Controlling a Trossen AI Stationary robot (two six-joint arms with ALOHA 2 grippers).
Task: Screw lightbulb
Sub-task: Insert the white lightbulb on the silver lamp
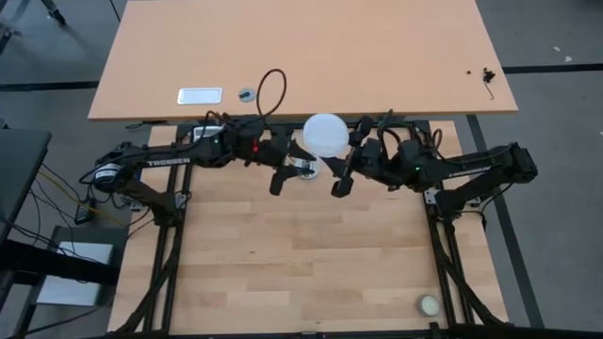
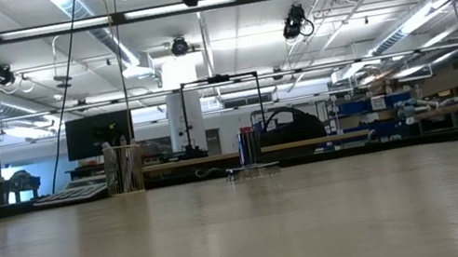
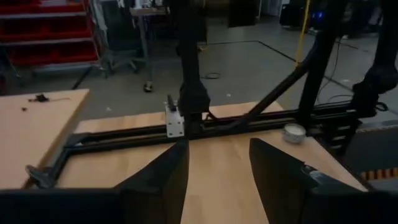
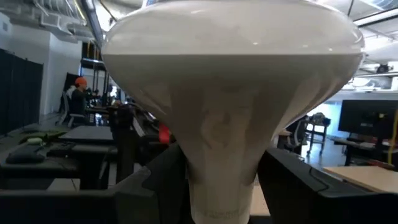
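Observation:
The lightbulb (image 1: 325,134), white and frosted, is held up over the far middle of the light wood table, globe on top. In the right wrist view its globe (image 4: 233,68) fills the picture. My right gripper (image 1: 332,158) is shut on it from the right. My left gripper (image 1: 297,172) hangs open and empty just left of it, pointing toward the table's right edge; its own view shows only bare table between its fingers (image 3: 158,180). Below both, a silver socket disc (image 1: 306,170) stands on the table (image 2: 252,170). The bulb's screw base is hidden. My right gripper pinches the bulb's narrow neck (image 4: 221,180) below the globe, one finger (image 4: 163,183) on each side. The fingers come from the table's right side, tilted slightly upward. The bulb stands upright, globe up, lifted clear of the table and the socket.
A small round tin stands at the near right corner. The tan table (image 1: 301,56) behind carries a white flat plate (image 1: 200,95), a small round part (image 1: 246,94), a cable loop (image 1: 273,89) and a small black piece (image 1: 487,75). The near table half lies bare.

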